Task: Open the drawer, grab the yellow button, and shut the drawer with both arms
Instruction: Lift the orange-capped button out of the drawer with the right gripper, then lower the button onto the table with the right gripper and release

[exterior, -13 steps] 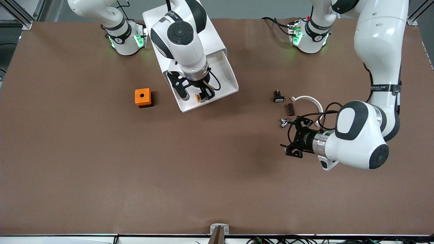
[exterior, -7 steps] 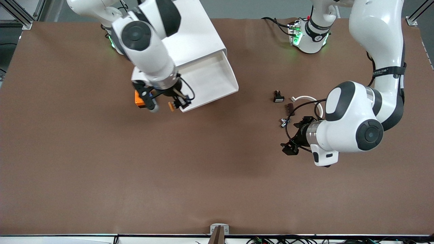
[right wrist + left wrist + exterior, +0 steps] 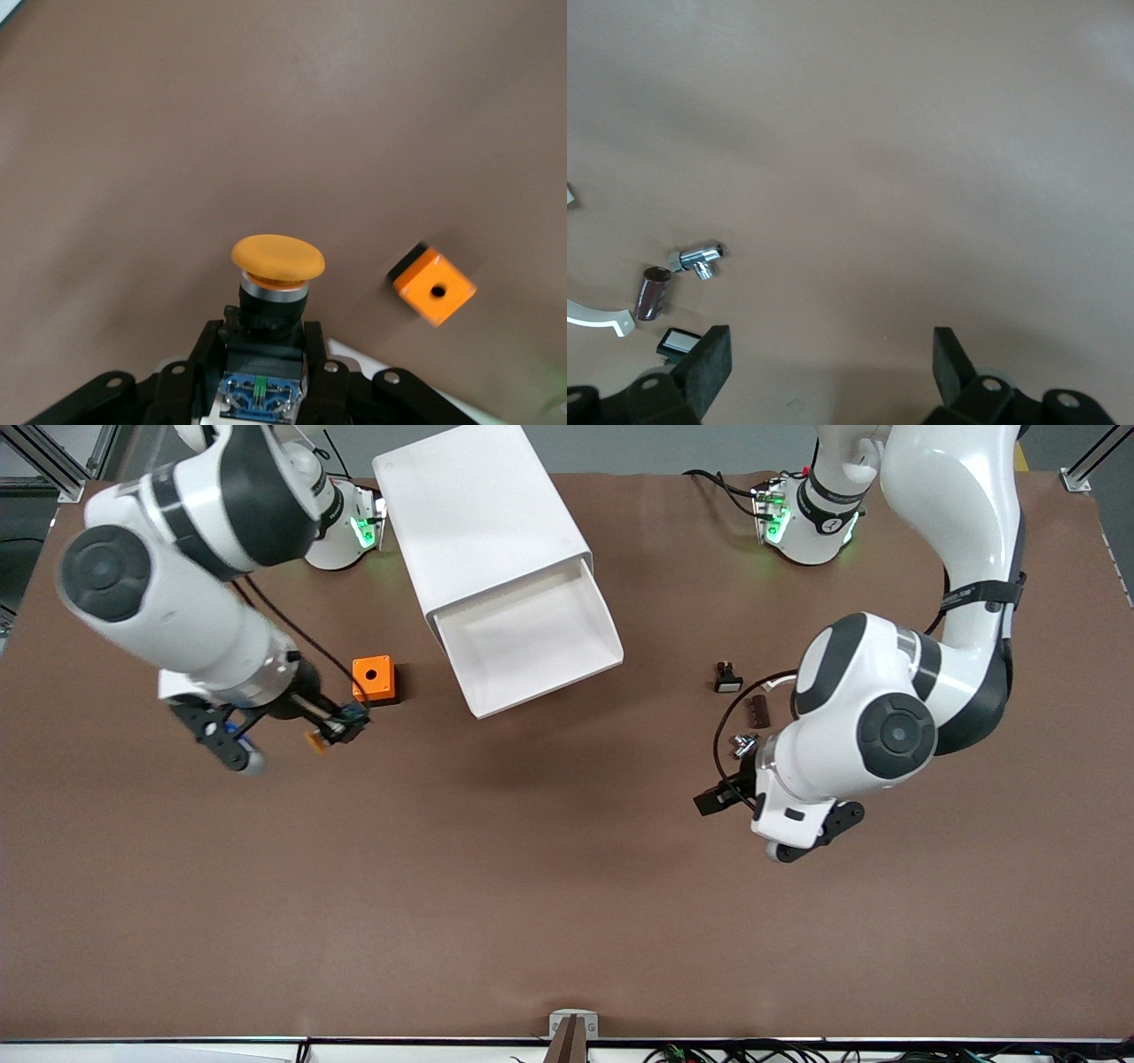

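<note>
Since a second ago the right gripper (image 3: 332,731) has left the drawer (image 3: 532,638) and now hangs over bare table just beside the orange box (image 3: 373,679), toward the right arm's end, its jaws clamped on the button (image 3: 276,266), orange cap outward. Meanwhile the left gripper (image 3: 831,354) has swung toward mid-table, jaws apart with nothing between them, over the table near a silver fitting (image 3: 700,259), brown cylinder (image 3: 652,293) and white-capped button (image 3: 679,341). At the front of its cabinet (image 3: 478,514), the drawer stands open.
</note>
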